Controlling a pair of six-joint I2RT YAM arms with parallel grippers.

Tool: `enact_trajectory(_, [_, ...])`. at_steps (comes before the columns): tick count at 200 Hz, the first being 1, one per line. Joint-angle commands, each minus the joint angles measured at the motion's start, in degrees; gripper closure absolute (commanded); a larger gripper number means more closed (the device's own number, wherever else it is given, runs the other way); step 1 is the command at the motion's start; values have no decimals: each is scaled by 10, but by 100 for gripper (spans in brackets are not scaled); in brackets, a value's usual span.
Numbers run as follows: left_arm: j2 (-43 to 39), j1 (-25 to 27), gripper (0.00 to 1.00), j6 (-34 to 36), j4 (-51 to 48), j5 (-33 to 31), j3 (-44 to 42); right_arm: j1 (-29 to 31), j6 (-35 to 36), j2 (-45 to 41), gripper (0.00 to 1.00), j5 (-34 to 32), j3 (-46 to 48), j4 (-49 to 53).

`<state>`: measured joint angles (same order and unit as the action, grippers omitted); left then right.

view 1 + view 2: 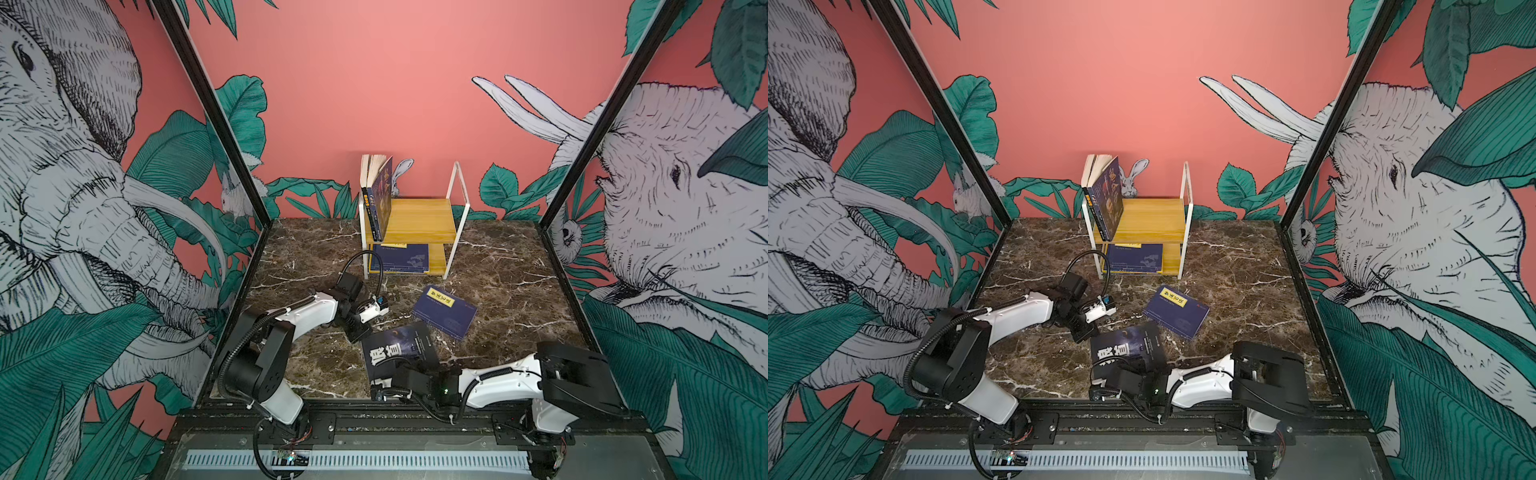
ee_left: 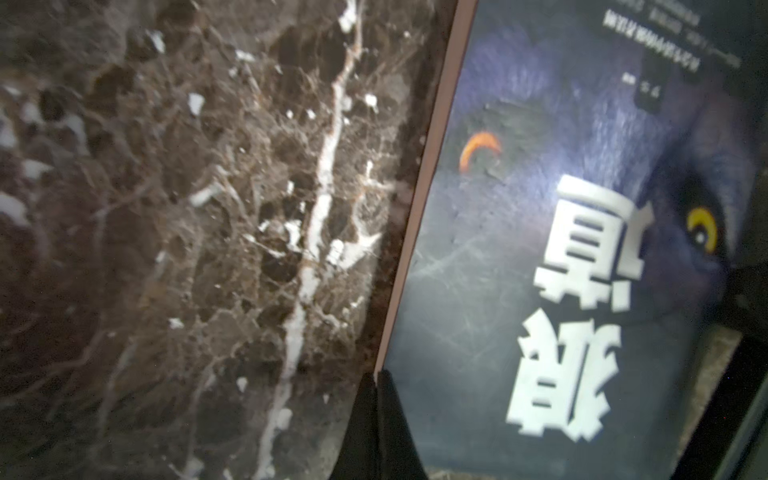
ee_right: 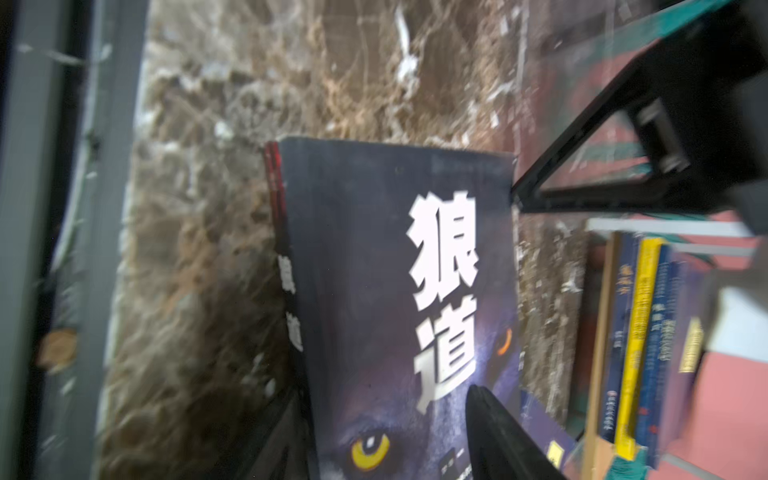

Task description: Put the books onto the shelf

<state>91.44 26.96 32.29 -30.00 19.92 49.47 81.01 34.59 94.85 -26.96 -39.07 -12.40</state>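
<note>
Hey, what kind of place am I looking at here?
Probably a staged robot test booth, not a real room: two robot arms bolted to a metal rail, a marble-look table, and printed jungle wall panels in a black frame around it.

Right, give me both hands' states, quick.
Left hand: closed, apparently pinching the edge of the book.
Right hand: open at the same book.

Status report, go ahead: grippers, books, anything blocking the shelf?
Left gripper shut on wolf book edge. Right gripper straddles its spine, grip unclear. Navy book flat on table. Shelf front unobstructed.
</note>
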Motion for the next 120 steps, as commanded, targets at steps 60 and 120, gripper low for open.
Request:
enact_trajectory(60, [33,59,100,20,-47,-11,-25,-3,275,105,38,-229,50,-453])
enact_trajectory(120, [19,59,100,16,-52,-16,-24,-2,354,128,37,-248,66,-609])
